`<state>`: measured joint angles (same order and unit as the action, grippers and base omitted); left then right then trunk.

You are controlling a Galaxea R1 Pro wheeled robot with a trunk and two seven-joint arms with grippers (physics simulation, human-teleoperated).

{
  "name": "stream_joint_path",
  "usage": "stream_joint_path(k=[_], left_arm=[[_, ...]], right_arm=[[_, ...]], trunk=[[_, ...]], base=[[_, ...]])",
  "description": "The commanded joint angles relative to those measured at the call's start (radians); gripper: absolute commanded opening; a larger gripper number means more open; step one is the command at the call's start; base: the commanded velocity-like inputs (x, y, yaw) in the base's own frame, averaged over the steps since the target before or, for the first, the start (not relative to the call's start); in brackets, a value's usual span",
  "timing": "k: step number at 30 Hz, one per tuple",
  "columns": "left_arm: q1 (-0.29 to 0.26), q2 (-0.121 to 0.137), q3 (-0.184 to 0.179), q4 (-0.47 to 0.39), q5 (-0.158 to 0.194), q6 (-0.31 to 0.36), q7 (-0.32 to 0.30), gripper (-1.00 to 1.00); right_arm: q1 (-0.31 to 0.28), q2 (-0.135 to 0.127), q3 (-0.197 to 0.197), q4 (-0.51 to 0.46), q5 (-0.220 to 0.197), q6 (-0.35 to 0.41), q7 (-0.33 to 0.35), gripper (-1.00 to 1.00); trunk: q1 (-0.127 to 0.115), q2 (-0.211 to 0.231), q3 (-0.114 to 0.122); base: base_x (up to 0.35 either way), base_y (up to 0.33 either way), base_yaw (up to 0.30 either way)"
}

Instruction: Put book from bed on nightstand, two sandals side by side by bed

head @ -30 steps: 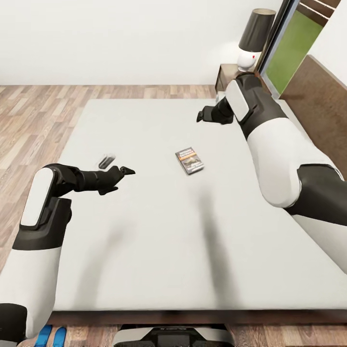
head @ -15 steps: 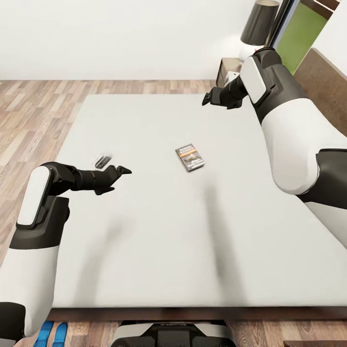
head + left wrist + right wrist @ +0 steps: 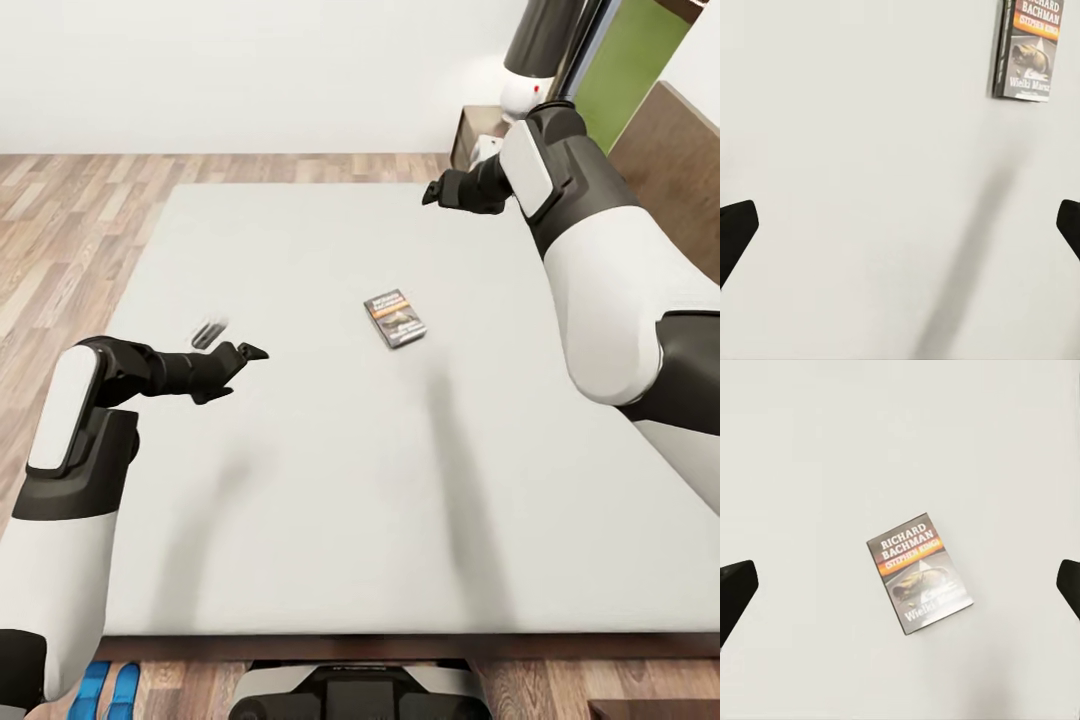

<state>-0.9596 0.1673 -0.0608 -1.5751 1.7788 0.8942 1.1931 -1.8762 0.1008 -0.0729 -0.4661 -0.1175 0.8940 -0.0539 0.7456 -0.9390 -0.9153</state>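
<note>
Eyeing book (image 3: 395, 320) flat mid-bed (image 3: 300, 480); right gripper (image 3: 432, 192) high above, left gripper (image 3: 248, 353) aside, both jaws spread, empty. Risk: thin cover slides when I pinch.

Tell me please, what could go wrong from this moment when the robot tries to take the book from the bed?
1. The book is thin and lies flat on the soft bed; the open right gripper may press it into the mattress or push it aside.
2. The nightstand already carries a lamp, so the placing arm might bump it.
</note>
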Motion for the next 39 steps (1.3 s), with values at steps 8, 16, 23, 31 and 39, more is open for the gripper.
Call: stream_joint_path(k=[8, 16, 23, 31, 39], left_arm=[[-0.008, 0.004, 0.001, 0.001, 0.009, 0.003, 0.011, 1.0], [-0.015, 0.002, 0.002, 0.005, 0.01, 0.002, 0.012, 1.0], [-0.026, 0.0, 0.005, 0.012, 0.011, 0.0, 0.017, 1.0], [-0.049, -0.005, 0.003, 0.02, 0.011, -0.004, 0.035, 1.0], [-0.076, -0.005, 0.002, 0.024, 0.012, -0.005, 0.041, 1.0]], right_arm=[[0.032, -0.001, 0.036, 0.013, 0.015, -0.128, -0.005, 1.0], [0.116, 0.001, 0.155, 0.044, 0.057, -0.275, -0.004, 1.0], [0.141, 0.003, 0.191, 0.077, 0.066, -0.315, -0.002, 1.0], [0.147, 0.005, 0.207, 0.108, 0.072, -0.337, 0.016, 1.0], [0.125, 0.011, 0.206, 0.113, 0.069, -0.339, 0.009, 1.0]], trunk=[[0.031, -0.057, -0.038], [0.061, -0.113, -0.076], [0.088, -0.162, -0.109], [0.119, -0.218, -0.146], [0.15, -0.274, -0.183]], base=[[0.0, 0.0, 0.0], [0.0, 0.0, 0.0], [0.0, 0.0, 0.0], [0.0, 0.0, 0.0], [0.0, 0.0, 0.0]])
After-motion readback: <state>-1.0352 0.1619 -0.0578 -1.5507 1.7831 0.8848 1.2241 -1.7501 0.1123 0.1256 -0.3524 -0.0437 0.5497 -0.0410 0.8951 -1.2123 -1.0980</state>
